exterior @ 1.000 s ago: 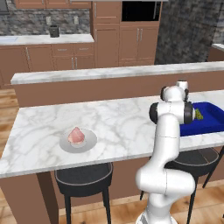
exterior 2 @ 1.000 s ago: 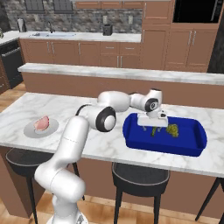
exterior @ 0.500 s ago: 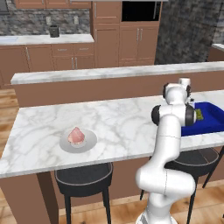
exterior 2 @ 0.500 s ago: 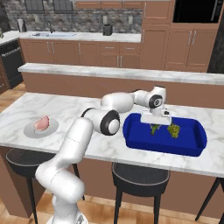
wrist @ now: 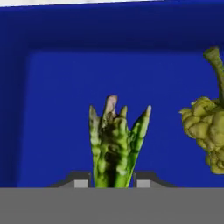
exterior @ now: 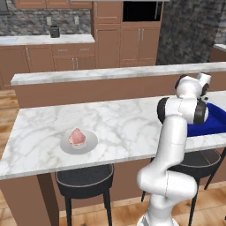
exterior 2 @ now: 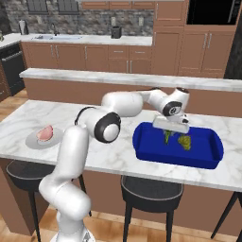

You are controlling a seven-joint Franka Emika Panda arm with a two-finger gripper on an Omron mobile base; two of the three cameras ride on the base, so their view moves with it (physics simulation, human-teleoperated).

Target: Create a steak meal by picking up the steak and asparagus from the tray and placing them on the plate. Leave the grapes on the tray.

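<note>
Two fingertips [wrist: 81, 183] of the gripper [wrist: 109, 183] press close on either side of the asparagus [wrist: 114, 146], its stalks rising between them above the floor of the deep blue tray [exterior 2: 146, 152]. Just beside the bundle, the yellow-green grapes [wrist: 205, 129] lie on the tray floor. Well apart, at the far end of the marble counter [exterior: 128, 128], the pink steak [exterior: 77, 137] sits on the round grey plate [exterior: 90, 145].

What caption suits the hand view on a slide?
Gripper shut on the asparagus above the blue tray, grapes beside it.
</note>
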